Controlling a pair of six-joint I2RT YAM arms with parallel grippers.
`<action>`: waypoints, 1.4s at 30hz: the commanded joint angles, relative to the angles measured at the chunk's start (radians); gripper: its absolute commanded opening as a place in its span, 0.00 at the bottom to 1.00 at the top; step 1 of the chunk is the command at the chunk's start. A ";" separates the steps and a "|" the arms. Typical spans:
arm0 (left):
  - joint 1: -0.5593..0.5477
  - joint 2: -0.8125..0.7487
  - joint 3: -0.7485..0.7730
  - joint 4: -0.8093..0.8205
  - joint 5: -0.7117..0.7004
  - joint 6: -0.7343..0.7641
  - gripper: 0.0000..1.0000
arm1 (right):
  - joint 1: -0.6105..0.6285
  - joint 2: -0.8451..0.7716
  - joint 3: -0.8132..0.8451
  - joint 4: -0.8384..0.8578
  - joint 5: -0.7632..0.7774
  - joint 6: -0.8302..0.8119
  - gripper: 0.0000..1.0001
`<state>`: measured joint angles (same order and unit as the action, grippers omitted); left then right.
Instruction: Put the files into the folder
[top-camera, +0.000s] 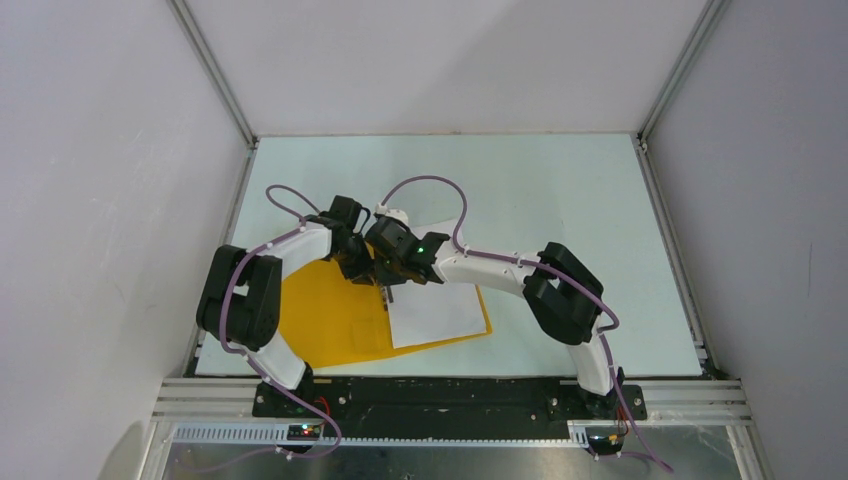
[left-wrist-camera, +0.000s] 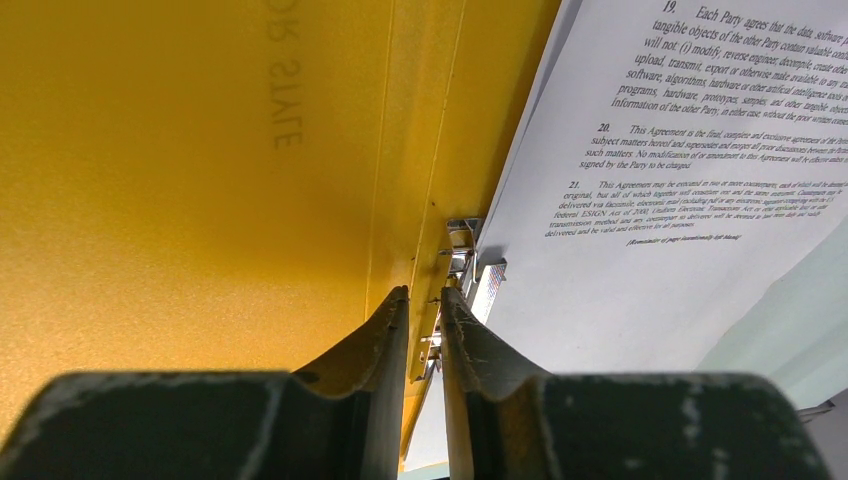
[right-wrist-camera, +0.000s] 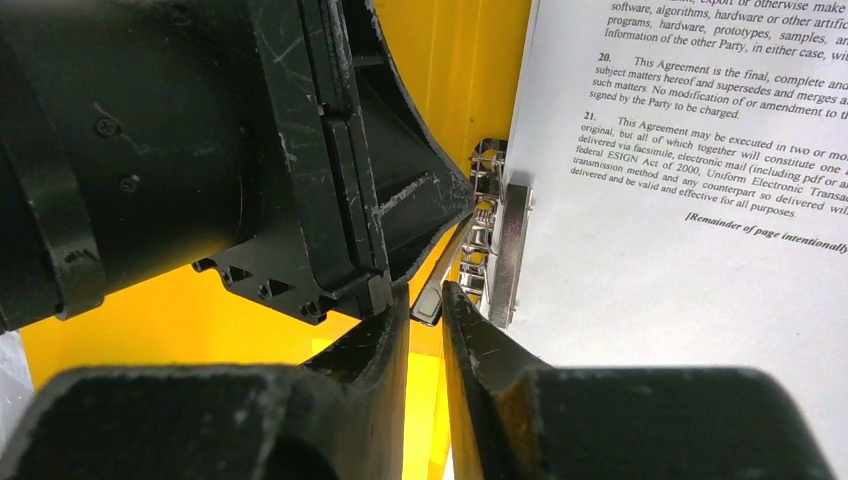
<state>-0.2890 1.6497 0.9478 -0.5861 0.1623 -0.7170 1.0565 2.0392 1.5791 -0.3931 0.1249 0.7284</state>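
Folder was found lying open and flat on the table, close to the near edge, between the two arm bases. Files were laid on its right-hand half, printed side up, with the left half left bare yellow. Both wrists were brought together over the spine, towards the folder's far end. Left gripper was pointed along the spine fold, the files just to its right. Right gripper was set just beside it, fingertips almost against the left gripper's black finger, the files' left margin just to the right.

Much was hidden. From above, the far stretch of the spine and the metal clip were covered by the two wrists, and the far part of the files was crossed by the right arm. In the left wrist view faint reversed lettering was noted on the yellow cover but could not be read. The sheet's text was cut off at the frame edges in both wrist views; numbered clauses were legible.

Left jaws were seen drawn down to a narrow slit, with part of the metal clip caught between them. Right jaws were likewise nearly together, a thin lever end lying at their tips; whether it was pinched could not be told.
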 joint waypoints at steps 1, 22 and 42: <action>-0.009 0.003 0.015 -0.007 0.006 0.004 0.24 | 0.010 0.008 0.013 -0.012 0.012 -0.006 0.20; -0.006 -0.002 0.030 -0.009 0.023 0.025 0.27 | 0.036 -0.003 -0.130 -0.051 0.022 0.040 0.13; -0.008 0.009 0.027 -0.009 0.035 0.042 0.28 | 0.042 0.060 -0.188 -0.103 0.051 0.052 0.10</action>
<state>-0.2890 1.6688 0.9520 -0.5819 0.1764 -0.7052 1.0969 2.0266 1.4399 -0.3511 0.1310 0.7856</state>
